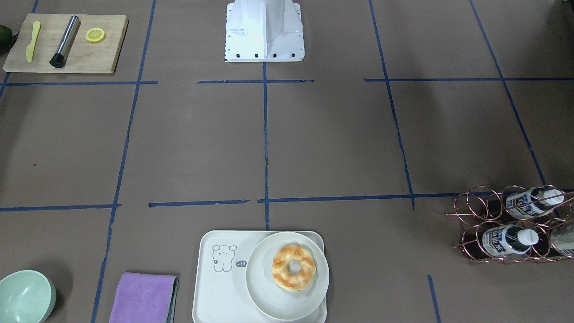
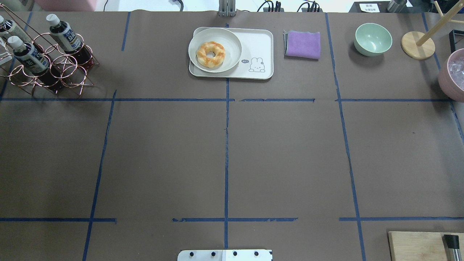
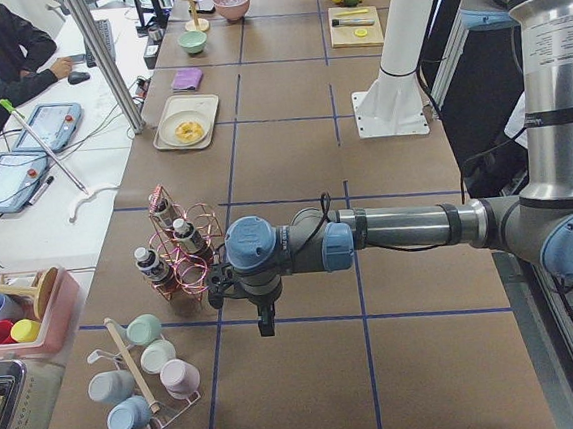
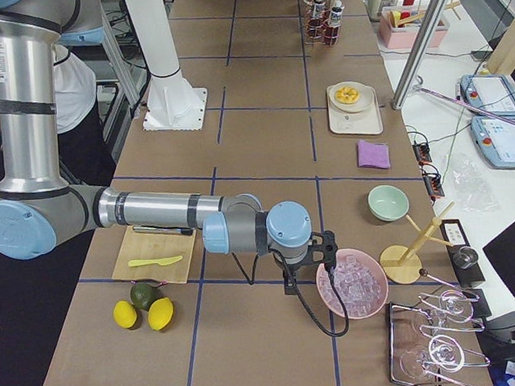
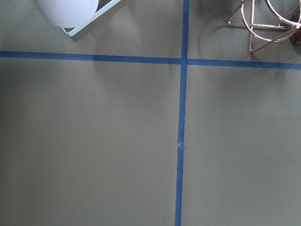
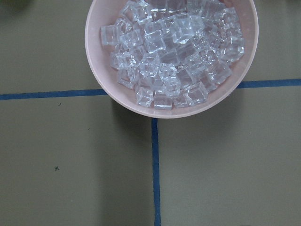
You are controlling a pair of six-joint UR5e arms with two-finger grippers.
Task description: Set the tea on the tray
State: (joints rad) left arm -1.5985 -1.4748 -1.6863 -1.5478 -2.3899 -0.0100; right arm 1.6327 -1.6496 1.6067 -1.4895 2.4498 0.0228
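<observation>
Front view: tea (image 1: 509, 240) sits in wire rack (image 1: 489, 222), well apart from tray (image 1: 210, 291).
Left-side view: left hand (image 3: 266, 325) near rack; open.
Right-side view: right hand (image 4: 290, 284), likewise open.
Suggest: draw tea out along its ring, set it on the tray's bare bear side.

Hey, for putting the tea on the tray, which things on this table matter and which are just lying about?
Job:
- tea bottles, standing in the copper wire rack
- cream tray

Lying about:
- plate with doughnut, on that tray
- purple cloth
- green bowl
- pink bowl of ice cubes
- cutting board with yellow knife, metal muddler, lemon slice
</observation>
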